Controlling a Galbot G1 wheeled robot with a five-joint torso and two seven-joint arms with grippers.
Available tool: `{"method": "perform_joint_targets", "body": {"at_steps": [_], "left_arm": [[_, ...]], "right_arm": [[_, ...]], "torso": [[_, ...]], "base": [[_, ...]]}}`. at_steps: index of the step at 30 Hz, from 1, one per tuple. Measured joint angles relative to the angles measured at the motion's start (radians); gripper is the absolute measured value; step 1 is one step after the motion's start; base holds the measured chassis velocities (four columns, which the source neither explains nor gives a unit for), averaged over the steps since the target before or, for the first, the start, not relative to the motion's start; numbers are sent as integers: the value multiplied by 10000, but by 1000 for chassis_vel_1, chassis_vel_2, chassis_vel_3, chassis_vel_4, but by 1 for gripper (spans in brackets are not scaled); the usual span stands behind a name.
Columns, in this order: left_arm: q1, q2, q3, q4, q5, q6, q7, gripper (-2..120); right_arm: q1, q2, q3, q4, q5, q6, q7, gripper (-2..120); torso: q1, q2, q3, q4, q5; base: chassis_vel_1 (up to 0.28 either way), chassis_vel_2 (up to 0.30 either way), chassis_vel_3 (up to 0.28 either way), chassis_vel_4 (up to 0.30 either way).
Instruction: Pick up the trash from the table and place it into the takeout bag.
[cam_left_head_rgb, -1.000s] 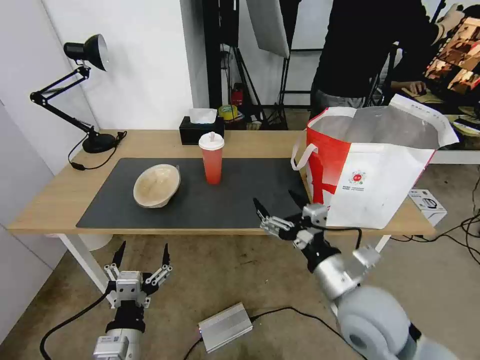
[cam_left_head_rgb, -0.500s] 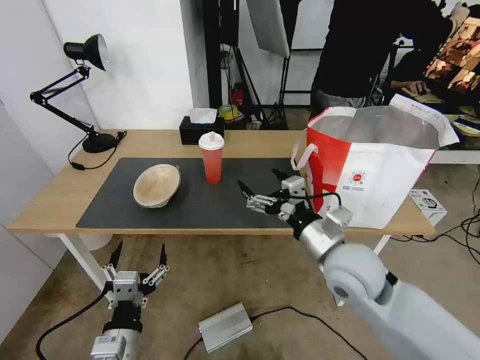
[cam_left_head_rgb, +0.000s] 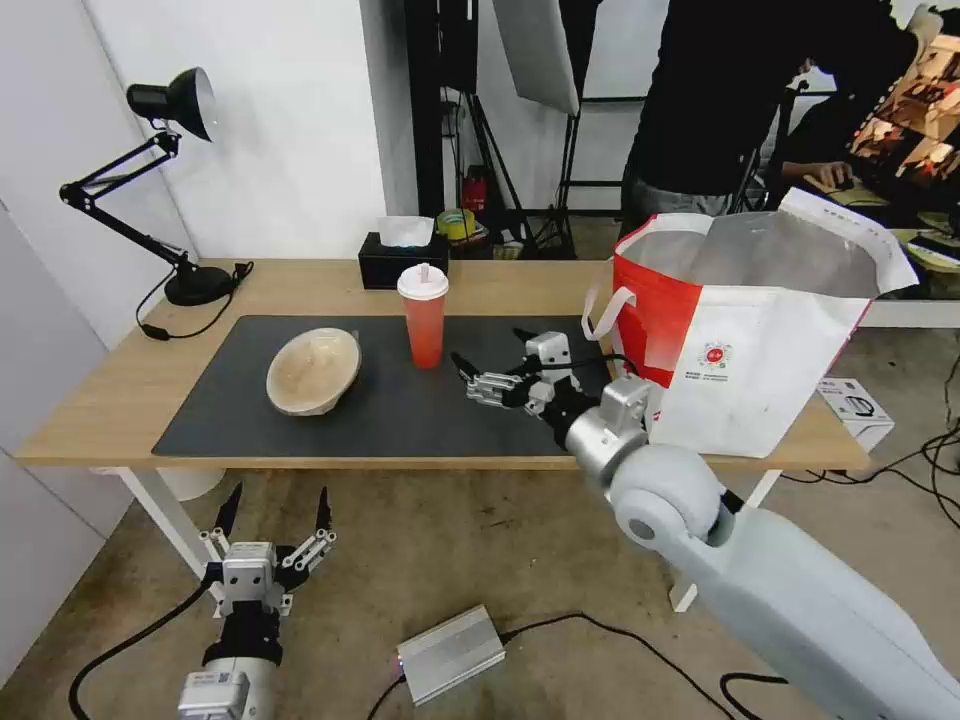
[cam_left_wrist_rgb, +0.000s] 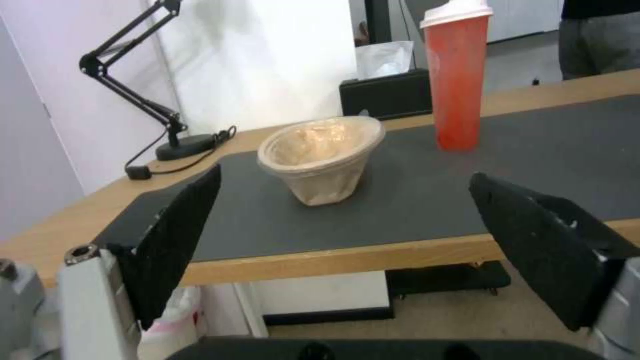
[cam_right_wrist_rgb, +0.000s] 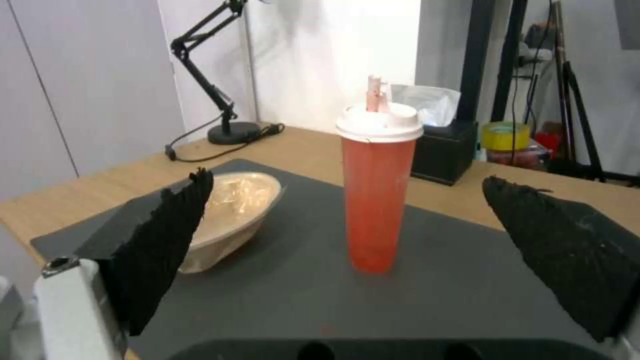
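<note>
The right gripper (cam_left_head_rgb: 492, 362) is hovering spread over the mat (cam_left_head_rgb: 400, 410), facing the cup (cam_left_head_rgb: 424, 316), with the bowl (cam_left_head_rgb: 313, 371) beside it and the bag (cam_left_head_rgb: 760, 350) behind.

Takeout bag (cam_left_head_rgb: 760, 350): interior contents hidden by its foil-lined walls; far tabletop (cam_left_head_rgb: 300, 285) edge behind it occluded. Tan pulp bowl (cam_left_head_rgb: 313, 370): tilted, underside not visible. Red drink cup (cam_left_wrist_rgb: 457, 75): lid top cut off in left wrist view. Bag logo (cam_left_head_rgb: 714, 355) text too small to read.

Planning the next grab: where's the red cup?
The red cup stands upright on the dark mat, between the tan bowl and the open right gripper.
</note>
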Motion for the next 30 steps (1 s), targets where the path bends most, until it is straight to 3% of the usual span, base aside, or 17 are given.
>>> {"method": "perform_joint_targets", "body": {"at_steps": [30], "left_arm": [[2, -1, -58, 32, -52, -17, -25, 100]], "right_arm": [[1228, 568, -906, -811, 1350, -302, 165, 100]], "torso": [[-2, 0, -1, -1, 1]], "base": [[0, 0, 0, 0]]}}
